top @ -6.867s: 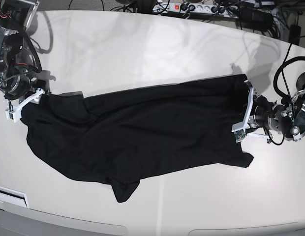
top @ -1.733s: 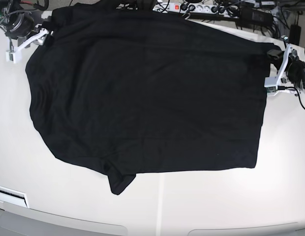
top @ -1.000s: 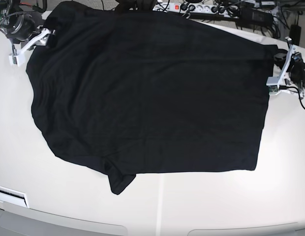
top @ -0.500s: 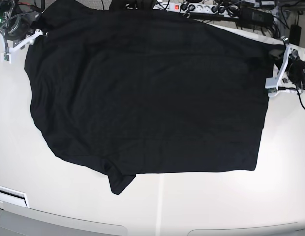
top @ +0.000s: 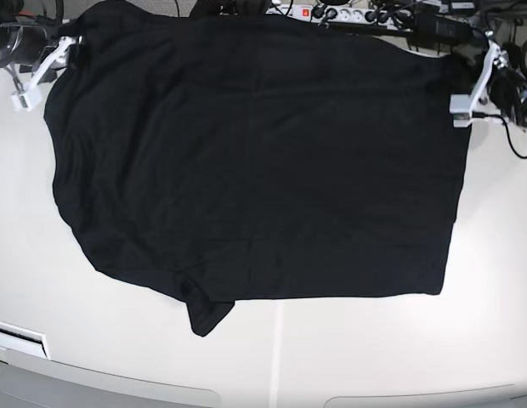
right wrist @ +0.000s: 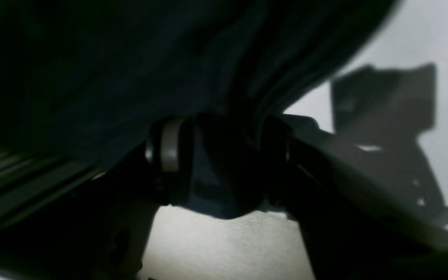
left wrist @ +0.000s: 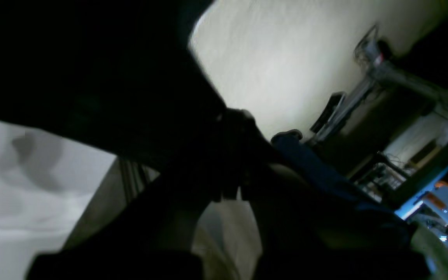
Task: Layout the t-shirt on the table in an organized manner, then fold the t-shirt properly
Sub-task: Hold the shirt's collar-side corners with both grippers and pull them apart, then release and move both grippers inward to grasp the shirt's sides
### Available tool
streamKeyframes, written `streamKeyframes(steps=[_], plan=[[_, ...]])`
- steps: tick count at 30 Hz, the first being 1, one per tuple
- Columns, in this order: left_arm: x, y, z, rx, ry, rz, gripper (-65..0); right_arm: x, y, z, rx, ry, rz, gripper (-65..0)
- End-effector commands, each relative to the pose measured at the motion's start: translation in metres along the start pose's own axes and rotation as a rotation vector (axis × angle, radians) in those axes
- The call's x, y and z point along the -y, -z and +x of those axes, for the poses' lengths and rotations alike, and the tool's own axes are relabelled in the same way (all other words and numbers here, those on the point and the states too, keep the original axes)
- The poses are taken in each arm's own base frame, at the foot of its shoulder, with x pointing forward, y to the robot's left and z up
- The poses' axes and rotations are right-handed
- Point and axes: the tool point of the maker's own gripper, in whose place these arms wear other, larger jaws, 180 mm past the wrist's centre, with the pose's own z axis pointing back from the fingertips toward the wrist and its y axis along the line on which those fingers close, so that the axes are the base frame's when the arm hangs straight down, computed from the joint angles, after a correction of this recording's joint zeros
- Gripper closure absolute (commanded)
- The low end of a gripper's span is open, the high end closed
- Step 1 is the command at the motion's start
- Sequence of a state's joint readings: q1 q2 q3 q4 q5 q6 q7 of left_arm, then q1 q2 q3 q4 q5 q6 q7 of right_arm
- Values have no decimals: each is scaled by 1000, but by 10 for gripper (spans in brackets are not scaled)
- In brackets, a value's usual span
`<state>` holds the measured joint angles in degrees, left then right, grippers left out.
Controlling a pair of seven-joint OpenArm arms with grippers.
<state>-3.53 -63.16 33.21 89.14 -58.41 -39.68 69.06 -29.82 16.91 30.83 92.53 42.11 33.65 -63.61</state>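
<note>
The shirt [top: 255,161] is spread nearly flat on the surface [top: 374,348], one far corner clamped by the left fingers [top: 467,93], the right fingers being part open; folding is not begun.

matt black cloth t-shirt [top: 255,161], glossy table [top: 365,348]

White power strip [top: 331,14] with a red switch along the table's far edge, tangled black cables [top: 391,13] and a black adapter brick [top: 440,27] beside it, white slotted panel [top: 19,342] at the near left edge
</note>
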Motion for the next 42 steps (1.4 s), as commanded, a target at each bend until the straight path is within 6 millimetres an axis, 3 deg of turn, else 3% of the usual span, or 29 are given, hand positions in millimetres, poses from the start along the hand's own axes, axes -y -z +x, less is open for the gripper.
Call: streamKeyframes(steps=[1, 5, 14, 21, 26, 30, 37, 42], plan=[[-9, -10, -10, -32, 4, 41, 0, 1, -5, 5, 12, -15, 5, -317], [-24, -10, -20, -86, 42, 126, 0, -4, -8, 2, 14, -34, 43, -317], [-52, -7, 10, 17, 26, 297, 0, -42, -16, -14, -26, -27, 263, -317], [-81, -5, 40, 74, 20, 497, 0, -42, -17, -20, -26, -13, 267, -317], [-81, 2, 56, 101, 13, 518, 0, -43, -17, -16, -7, -11, 271, -316], [-82, 0, 41, 13, 10, 516, 0, -57, -22, -4, 50, 7, 344, -312], [-78, -18, -3, -171, 26, 436, 0, -57, -29, 8, 68, -60, 313, -312], [-56, -30, -2, -111, 22, 270, 0, -56, -28, 13, 74, -69, 303, -312]])
